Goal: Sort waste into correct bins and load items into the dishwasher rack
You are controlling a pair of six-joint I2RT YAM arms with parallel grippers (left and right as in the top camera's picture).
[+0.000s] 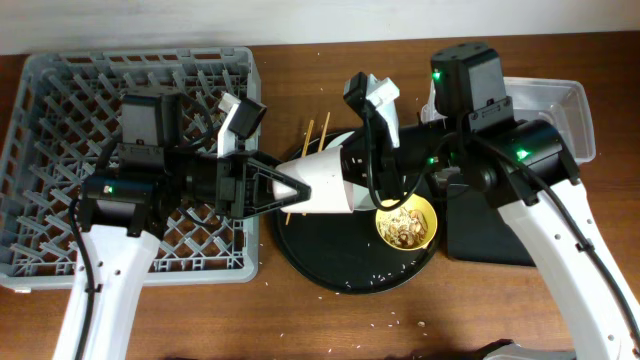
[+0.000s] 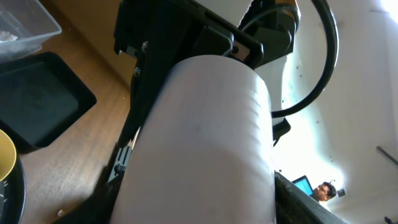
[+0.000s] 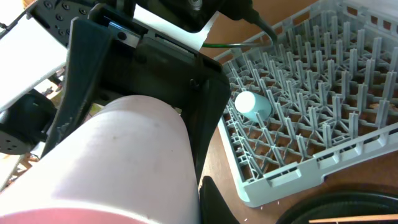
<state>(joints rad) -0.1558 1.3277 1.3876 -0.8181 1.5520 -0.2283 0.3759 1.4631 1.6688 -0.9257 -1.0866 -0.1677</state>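
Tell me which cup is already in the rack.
The blue cup, sitting among the pegs of the grey rack; the pink cup is held clear of the rack.

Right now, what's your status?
Left claw, right claw both shut on pink cup above round black tray. Blue cup lying in rack. Nothing seen blocking rack.

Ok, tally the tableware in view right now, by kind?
Cups: 2 (pink cup, held; blue cup, in the rack)
Bowls: 1 (yellow bowl)
Chopsticks: 1 pair
Plates: 1 (white plate, on the black tray)
Total: 5
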